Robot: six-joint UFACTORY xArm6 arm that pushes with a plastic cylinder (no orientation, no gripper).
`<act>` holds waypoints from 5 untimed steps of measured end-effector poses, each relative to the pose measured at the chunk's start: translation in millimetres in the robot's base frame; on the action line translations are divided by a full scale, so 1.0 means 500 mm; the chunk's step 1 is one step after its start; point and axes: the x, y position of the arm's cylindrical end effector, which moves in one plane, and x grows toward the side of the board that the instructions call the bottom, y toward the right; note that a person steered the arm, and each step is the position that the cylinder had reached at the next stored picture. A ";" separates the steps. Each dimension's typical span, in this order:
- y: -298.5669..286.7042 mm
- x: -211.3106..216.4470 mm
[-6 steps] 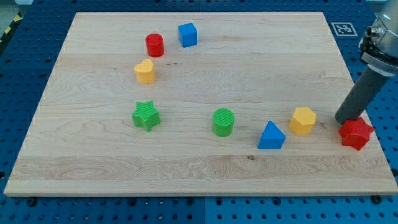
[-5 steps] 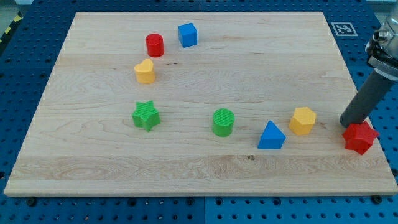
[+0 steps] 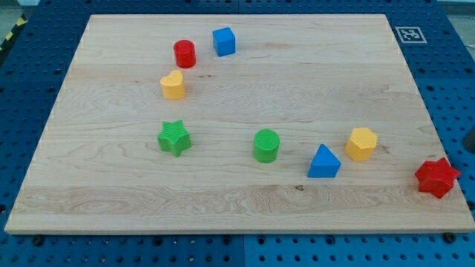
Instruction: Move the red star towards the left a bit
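Observation:
The red star [image 3: 437,178] lies at the board's right edge, near the bottom right corner and partly over the rim. The wooden board [image 3: 245,200] fills most of the view. My tip shows only in part. Only a thin dark sliver [image 3: 472,139] sits at the view's right edge, up and to the right of the red star and apart from it.
Left of the red star are a yellow hexagon [image 3: 361,143], a blue triangle [image 3: 323,162], a green cylinder [image 3: 266,145] and a green star [image 3: 174,138]. Upper left hold a yellow heart [image 3: 172,85], a red cylinder [image 3: 185,53] and a blue cube [image 3: 224,41].
The rod has almost left the view to the right. The red star has slid a little to the right and down, to the board's edge.

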 end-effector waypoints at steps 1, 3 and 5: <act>-0.001 0.034; -0.062 0.095; -0.133 0.099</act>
